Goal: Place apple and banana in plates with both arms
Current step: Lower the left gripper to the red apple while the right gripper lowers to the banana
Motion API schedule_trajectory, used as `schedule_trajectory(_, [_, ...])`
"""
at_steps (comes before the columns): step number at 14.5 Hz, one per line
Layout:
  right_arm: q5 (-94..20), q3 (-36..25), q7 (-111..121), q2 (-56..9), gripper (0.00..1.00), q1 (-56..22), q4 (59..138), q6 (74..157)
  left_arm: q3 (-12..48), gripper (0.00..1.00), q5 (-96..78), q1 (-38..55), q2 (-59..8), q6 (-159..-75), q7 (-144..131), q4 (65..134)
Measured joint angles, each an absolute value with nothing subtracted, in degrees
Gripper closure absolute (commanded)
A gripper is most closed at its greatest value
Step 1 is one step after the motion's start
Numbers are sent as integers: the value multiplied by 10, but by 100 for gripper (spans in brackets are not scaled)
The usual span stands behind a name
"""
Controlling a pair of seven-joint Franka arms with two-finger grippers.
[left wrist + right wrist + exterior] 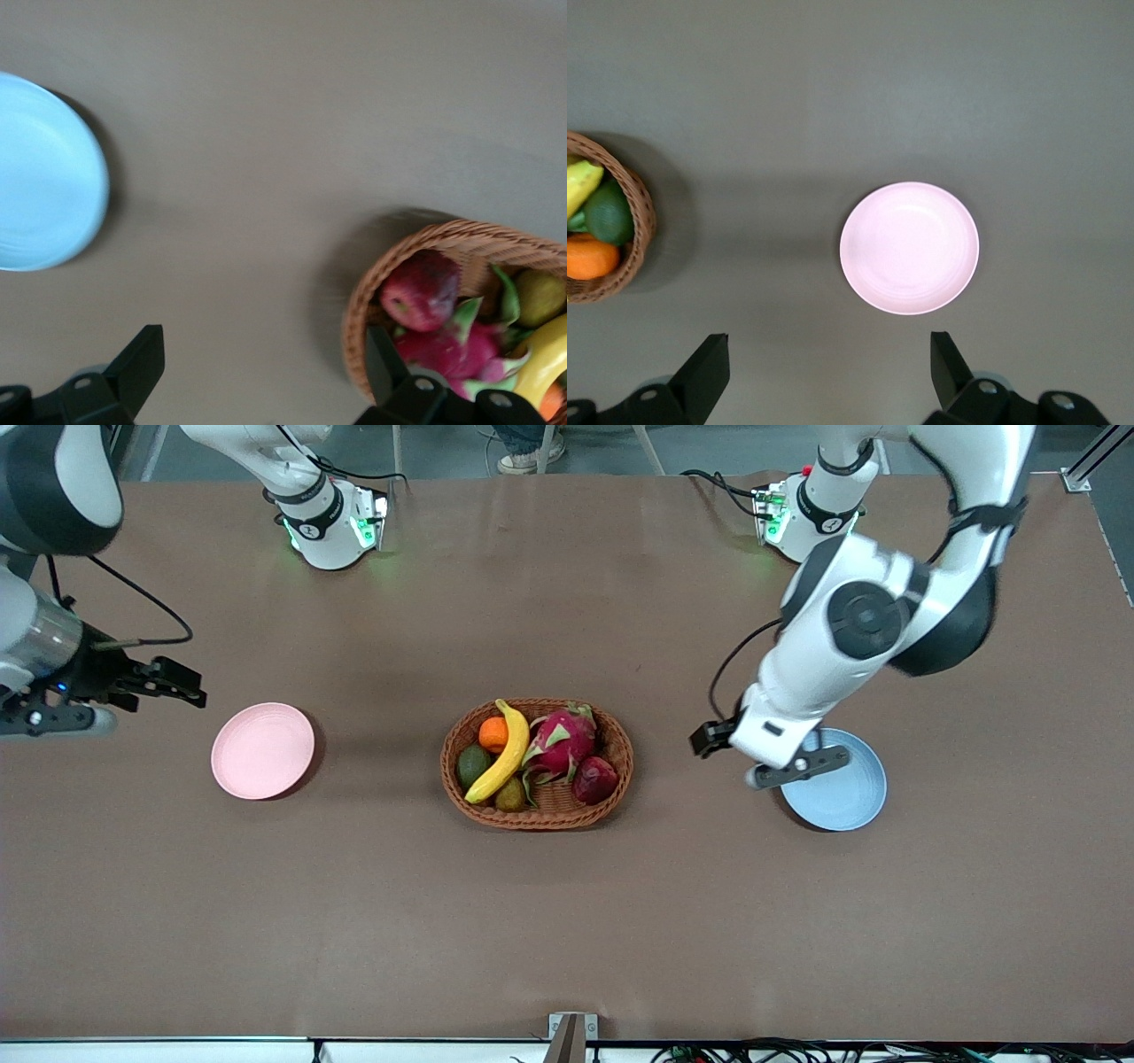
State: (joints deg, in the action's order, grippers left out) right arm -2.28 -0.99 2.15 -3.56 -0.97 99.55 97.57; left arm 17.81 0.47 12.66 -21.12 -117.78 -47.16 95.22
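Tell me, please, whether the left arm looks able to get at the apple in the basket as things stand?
Probably yes. The apple lies uncovered at the basket's edge toward the left arm's end, only the dragon fruit touching it. The left gripper hangs open over bare table between blue plate and basket.

The brown matte tabletop (292, 133) fills most of the left wrist view. A round, shallow light blue plate (44, 177) lies on it at about nine o'clock, cut off by the frame edge. At about four o'clock sits an oval brown wicker basket (443, 237), well apart from the plate. In the basket lie a dark red roundish apple (418, 290), a pink dragon fruit with green-tipped scales (456, 350) touching it, a yellowish-green fruit (540, 297), part of a bright yellow banana (547, 365) and a sliver of an orange fruit (551, 403). The left arm's black tool (266, 372) hangs above the tabletop at six o'clock, its two fingers (137, 363) spread wide, nothing between them.
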Motion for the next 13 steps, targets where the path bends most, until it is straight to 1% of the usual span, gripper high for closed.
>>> schedule_trajectory(3, [-38, -9, -65, -64, 0, -39, 995, 980, 178, 0, 5, 168, -263, -1257, -583, 952])
schedule_trajectory(5, [-50, -7, -126, -84, 0, -78, 995, 1013, 179, 0, 5, 190, -297, -1305, -646, 951])
schedule_trajectory(9, [-89, -6, -202, -137, 0, -136, 993, 1079, 179, 0, 5, 213, -343, -1368, -735, 948])
schedule_trajectory(12, [-100, -5, -325, -193, 1, -180, 966, 1097, 179, 0, 5, 231, -368, -1409, -805, 944])
schedule_trajectory(13, [-101, -5, -371, -211, 4, -196, 950, 1098, 179, 0, 5, 236, -376, -1422, -821, 944])
